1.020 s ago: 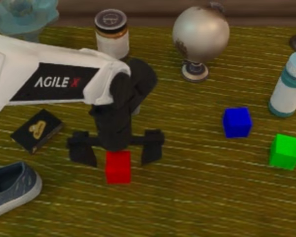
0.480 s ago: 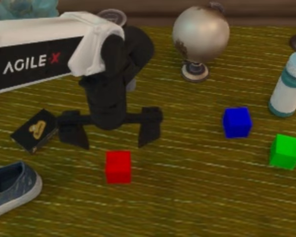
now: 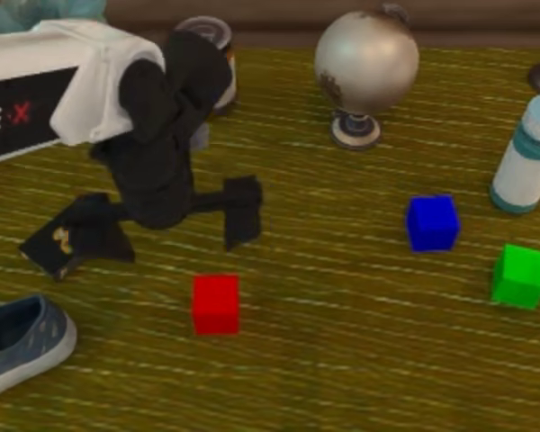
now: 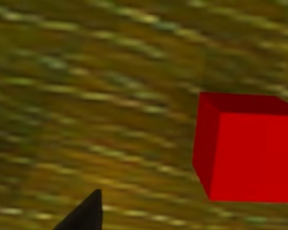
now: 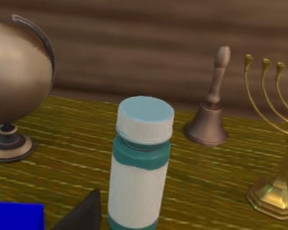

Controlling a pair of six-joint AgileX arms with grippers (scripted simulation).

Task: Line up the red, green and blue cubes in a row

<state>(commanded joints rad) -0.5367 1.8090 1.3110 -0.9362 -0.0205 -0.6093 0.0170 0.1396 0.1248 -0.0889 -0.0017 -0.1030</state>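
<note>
The red cube (image 3: 216,304) rests alone on the olive mat, left of centre. My left gripper (image 3: 175,243) hangs open behind and to the left of it, apart from it, with nothing between its fingers. In the left wrist view the red cube (image 4: 247,148) fills one side and a single dark fingertip (image 4: 89,213) shows at the edge. The blue cube (image 3: 432,223) and the green cube (image 3: 520,276) lie at the right, the green one nearer the front. My right gripper (image 5: 127,225) is out of the top view; one fingertip (image 5: 89,211) shows off-centre beside the blue cube (image 5: 17,216).
A silver globe (image 3: 366,63) stands at the back centre. A white jar with teal bands (image 3: 526,157) is at the right, and a dark-lidded jar (image 3: 218,54) sits behind my left arm. A black box (image 3: 49,243) and a shoe (image 3: 18,337) lie at the left. A bell (image 5: 209,124) and a brass candelabrum (image 5: 278,191) stand at the far right.
My left gripper has drawn back and to the left, away from the red cube, staying open. The red cube stays where it was; blue and green have not moved.
</note>
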